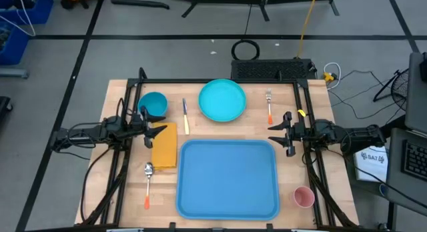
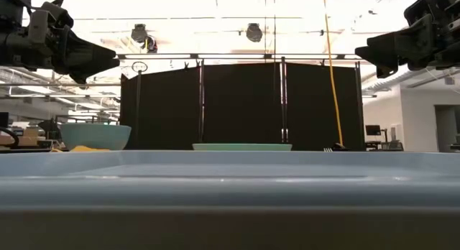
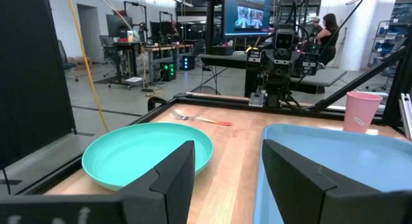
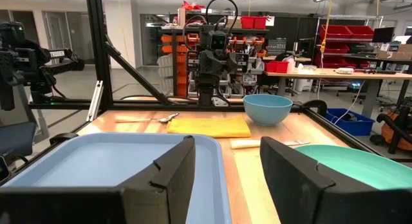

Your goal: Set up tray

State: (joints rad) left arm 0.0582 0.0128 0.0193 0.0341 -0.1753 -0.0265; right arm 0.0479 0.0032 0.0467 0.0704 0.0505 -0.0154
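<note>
While unlabelled, blue tray [image 1: 227,179] empty.

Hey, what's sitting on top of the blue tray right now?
Nothing: the tray is bare across its whole surface. The plate, napkin and pink cup lie outside it.

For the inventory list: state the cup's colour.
Pink; the cup shows best in the high view, beside the tray.

tray [image 1: 227,177] 1 | plate [image 1: 222,100] 1 | bowl [image 1: 153,104] 1 | cup [image 1: 303,197] 1 | napkin [image 1: 165,145] 1 | fork [image 1: 269,106] 1 | spoon [image 1: 148,185] 1 | knife [image 1: 185,117] 1, probably
</note>
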